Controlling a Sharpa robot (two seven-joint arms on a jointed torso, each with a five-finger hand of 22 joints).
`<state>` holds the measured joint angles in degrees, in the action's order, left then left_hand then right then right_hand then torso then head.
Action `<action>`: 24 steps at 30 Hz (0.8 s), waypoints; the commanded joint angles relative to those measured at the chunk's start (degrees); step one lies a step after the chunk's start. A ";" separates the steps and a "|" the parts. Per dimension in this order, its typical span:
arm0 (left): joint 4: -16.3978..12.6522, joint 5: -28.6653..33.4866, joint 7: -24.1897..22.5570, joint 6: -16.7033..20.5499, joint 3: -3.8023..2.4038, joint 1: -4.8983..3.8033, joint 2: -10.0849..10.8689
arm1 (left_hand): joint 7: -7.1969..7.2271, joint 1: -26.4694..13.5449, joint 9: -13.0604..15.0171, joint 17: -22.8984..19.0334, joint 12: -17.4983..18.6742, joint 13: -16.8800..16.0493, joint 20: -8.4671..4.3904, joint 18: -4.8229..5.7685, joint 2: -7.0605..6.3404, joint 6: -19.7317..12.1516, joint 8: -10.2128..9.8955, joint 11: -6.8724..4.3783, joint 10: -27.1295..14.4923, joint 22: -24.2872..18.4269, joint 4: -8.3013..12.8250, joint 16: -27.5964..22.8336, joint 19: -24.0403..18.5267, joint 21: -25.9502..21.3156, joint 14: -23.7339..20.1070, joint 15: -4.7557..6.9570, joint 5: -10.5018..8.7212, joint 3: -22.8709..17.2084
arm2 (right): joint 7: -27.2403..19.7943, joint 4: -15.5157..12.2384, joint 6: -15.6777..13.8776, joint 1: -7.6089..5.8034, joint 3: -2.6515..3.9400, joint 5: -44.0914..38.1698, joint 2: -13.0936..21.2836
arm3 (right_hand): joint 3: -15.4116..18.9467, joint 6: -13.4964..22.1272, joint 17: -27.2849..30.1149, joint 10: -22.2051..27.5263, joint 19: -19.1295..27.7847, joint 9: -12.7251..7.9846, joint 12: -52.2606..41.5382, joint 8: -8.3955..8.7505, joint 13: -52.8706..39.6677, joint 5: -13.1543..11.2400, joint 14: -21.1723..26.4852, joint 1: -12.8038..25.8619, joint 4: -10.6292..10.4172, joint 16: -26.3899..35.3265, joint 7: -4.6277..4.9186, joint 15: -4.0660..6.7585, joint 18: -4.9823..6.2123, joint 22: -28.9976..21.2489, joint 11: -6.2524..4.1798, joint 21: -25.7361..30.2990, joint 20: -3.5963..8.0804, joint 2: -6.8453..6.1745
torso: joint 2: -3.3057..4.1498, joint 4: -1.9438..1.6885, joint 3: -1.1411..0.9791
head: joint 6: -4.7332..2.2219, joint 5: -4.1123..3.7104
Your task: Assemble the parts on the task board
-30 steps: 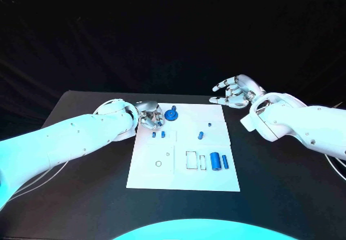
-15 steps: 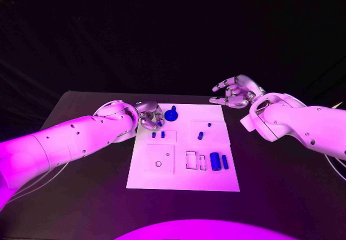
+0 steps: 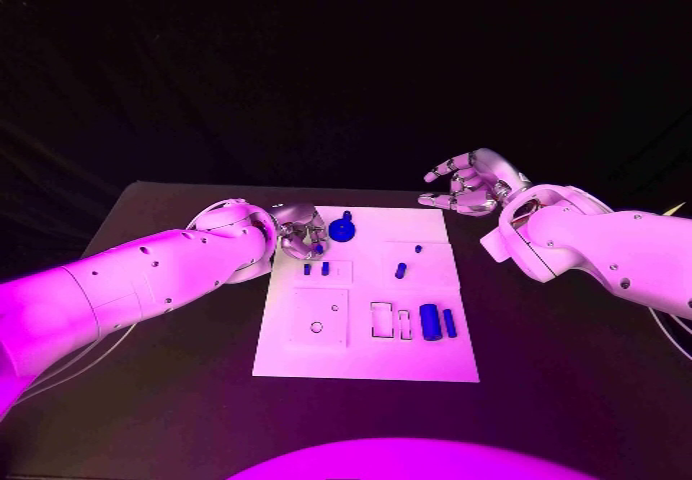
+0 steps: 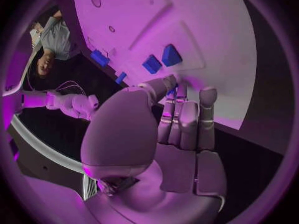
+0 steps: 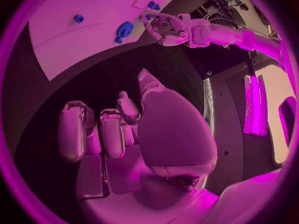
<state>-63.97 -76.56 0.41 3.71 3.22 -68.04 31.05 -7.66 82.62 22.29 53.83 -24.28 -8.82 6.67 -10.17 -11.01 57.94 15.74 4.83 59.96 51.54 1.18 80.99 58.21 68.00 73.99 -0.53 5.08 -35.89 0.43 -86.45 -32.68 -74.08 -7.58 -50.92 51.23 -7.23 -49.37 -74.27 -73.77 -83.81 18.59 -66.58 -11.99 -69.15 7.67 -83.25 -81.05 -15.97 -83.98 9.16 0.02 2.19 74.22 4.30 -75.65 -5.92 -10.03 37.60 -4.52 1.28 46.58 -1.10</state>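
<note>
Your left hand [image 3: 297,232] sits at the task board's [image 3: 368,350] far left corner, fingers curled in close over the board's edge beside the round blue part [image 3: 343,230]. The wrist view shows the fingertips [image 4: 181,92] bunched together with a sliver of blue between them, but whether they actually pinch a piece or only touch it, you cannot tell from here. The placement makes sense: the hand is working right where the two small blue pegs [image 3: 316,268] stand in their recess, just nearer you than the round part.

Your right hand [image 3: 469,185] hovers above the tabletop off the board's far right corner, fingers apart and loosely bent, holding nothing (parked clear, it seems, so it does not shade or bump the left hand's work).

The rest of the parts wait on the board: a small peg pair [image 3: 405,263] toward the right edge, and two larger blue cylinders [image 3: 438,323] lying side by side near the right edge, next to open rectangular slots [image 3: 384,320]. The left half of the near end carries a square recess [image 3: 320,318] with small holes, unfilled. Judging by this, the assembly is at an early stage.
</note>
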 commanded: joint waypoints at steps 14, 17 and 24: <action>0.36 -0.36 0.87 0.39 0.20 0.21 -0.24 | -0.43 -0.98 0.27 -0.59 -3.00 -3.40 -0.01 0.62 1.36 -0.02 -0.95 -0.56 0.52 -1.64 0.30 1.08 -2.58 -1.52 -1.21 -0.21 -0.23 1.04 | -0.17 -0.03 0.04 0.03 0.01 -0.08 -0.01 | -2.00 0.00 -5.09 1.20 -0.58 0.45 0.29 -1.40 0.40 0.46 -3.98 1.91 -0.46 0.67 -0.24 0.43 1.09 7.12 -0.31 0.69 0.51 0.58 | 0.01 0.00 0.02 | -0.08 -0.10; 0.33 -0.21 0.35 1.14 0.20 0.21 -0.24 | -0.36 -0.78 0.35 -0.17 -3.78 -3.81 -0.05 0.69 1.59 0.29 -0.77 -0.69 0.37 -1.25 0.42 1.32 -2.22 -1.28 -0.95 -0.13 -0.21 1.03 | -0.16 -0.02 0.05 0.03 0.01 -0.08 -0.01 | -2.00 0.00 -5.09 1.20 -0.58 0.45 0.29 -1.40 0.40 0.46 -3.98 1.91 -0.46 0.67 -0.24 0.43 1.09 7.12 -0.31 0.69 0.51 0.58 | 0.02 0.00 0.02 | -0.09 -0.10; 0.26 0.73 -0.44 2.23 0.20 0.21 -0.21 | -0.15 -0.66 0.53 0.48 -5.17 -4.50 -0.21 0.81 1.87 1.03 -0.36 -1.03 0.30 -0.57 0.56 1.65 -1.59 -0.83 -0.52 0.13 -0.20 1.08 | -0.13 0.01 0.11 0.03 0.01 -0.08 -0.01 | -2.00 0.00 -5.09 1.20 -0.58 0.45 0.29 -1.40 0.40 0.46 -3.98 1.91 -0.46 0.67 -0.24 0.43 1.09 7.12 -0.31 0.69 0.51 0.58 | 0.01 0.00 0.03 | -0.14 -0.08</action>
<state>-63.65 -76.11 0.22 5.71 3.44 -67.82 30.91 -7.34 82.61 22.61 53.69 -28.18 -11.85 6.76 -10.18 -11.00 57.48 14.95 4.80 59.91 50.56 1.66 81.63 56.50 67.11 73.38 -0.52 4.98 -35.41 0.40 -86.42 -32.68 -74.08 -7.60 -50.92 51.23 -7.23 -49.37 -74.27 -73.77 -83.81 18.59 -66.58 -12.00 -69.09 7.67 -83.25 -81.05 -15.97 -83.98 9.16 0.02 2.19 74.22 4.30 -75.65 -5.92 -10.03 37.61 -4.51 1.30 46.45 -1.20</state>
